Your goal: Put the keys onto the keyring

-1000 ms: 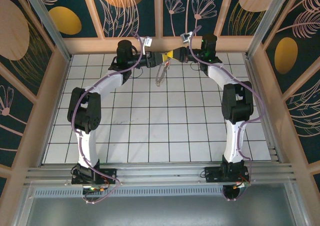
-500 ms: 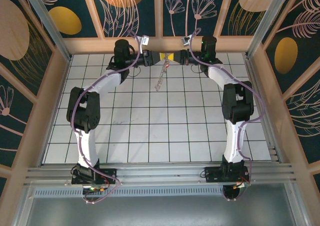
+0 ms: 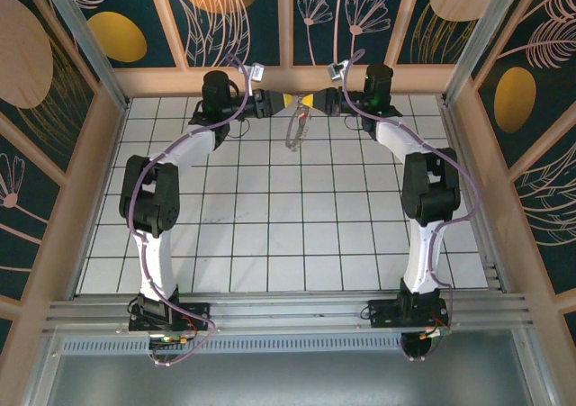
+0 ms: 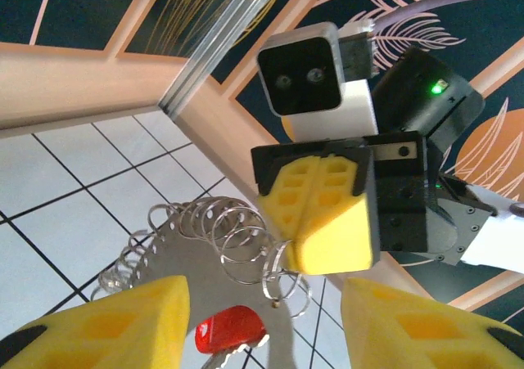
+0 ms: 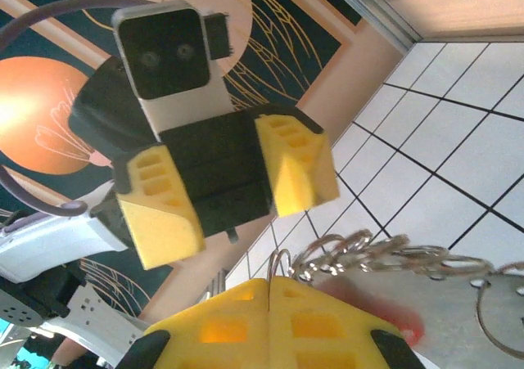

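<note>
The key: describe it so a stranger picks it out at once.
At the far edge of the tiled table, the right gripper pinches the keyring of silvery loops. The key shows beside those loops, between the open fingers of the left gripper. Its bright red head is the only red among silver rings and yellow pads.
</note>
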You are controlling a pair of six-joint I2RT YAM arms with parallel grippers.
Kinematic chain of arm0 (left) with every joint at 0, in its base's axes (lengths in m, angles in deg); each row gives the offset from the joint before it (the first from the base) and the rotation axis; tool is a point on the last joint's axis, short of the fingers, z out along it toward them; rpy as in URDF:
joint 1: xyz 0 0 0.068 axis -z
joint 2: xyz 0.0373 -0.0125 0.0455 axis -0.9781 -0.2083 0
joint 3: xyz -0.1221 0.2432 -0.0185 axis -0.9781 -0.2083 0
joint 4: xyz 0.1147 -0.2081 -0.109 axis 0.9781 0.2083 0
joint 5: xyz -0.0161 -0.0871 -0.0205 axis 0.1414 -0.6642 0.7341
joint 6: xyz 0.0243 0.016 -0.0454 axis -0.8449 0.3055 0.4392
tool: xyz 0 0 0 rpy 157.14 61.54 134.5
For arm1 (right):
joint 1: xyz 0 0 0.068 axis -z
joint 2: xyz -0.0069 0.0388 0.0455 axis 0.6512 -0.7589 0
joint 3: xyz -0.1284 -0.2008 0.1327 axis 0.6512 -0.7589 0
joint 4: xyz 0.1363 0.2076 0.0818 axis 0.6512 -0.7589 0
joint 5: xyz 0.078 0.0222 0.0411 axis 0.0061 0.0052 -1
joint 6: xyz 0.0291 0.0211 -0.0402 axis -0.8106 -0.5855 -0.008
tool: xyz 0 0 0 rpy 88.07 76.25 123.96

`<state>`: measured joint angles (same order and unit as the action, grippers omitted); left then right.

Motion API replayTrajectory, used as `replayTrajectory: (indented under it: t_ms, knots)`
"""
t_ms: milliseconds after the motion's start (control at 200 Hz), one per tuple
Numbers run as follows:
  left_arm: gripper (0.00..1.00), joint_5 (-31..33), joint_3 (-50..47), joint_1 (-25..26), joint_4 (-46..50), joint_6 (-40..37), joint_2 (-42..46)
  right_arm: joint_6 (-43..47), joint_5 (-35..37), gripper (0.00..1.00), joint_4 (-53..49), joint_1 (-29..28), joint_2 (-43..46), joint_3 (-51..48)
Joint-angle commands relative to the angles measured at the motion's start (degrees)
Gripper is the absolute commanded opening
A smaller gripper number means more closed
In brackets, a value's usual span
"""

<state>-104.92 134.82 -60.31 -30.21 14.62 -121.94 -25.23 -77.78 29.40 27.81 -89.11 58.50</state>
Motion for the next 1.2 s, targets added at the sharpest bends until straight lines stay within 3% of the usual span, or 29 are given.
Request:
replayTrajectory:
  t_ms: [0, 475, 856, 1196]
  knots:
    - [0.52, -1.94, 1.04, -0.09, -2.52, 1.08, -0.96, -1.0, -0.66, 0.0, 3.51, -1.21, 2.94, 1.33]
    - [0.49, -4.36, -0.23, 0.39, -7.22, 4.45, -0.66, -3.52, 0.39, 0.0, 6.07, -2.47, 0.76, 2.84]
    - [0.32, -5.6, -0.1, 1.34, -8.6, 4.85, -0.28, -2.64, 0.75, 0.0, 4.63, -2.2, -0.04, 3.35]
    - [0.24, -5.27, -1.18, 1.42, -9.27, 4.86, 0.56, -1.84, 1.19, 0.0, 3.71, -1.53, 0.02, 2.68]
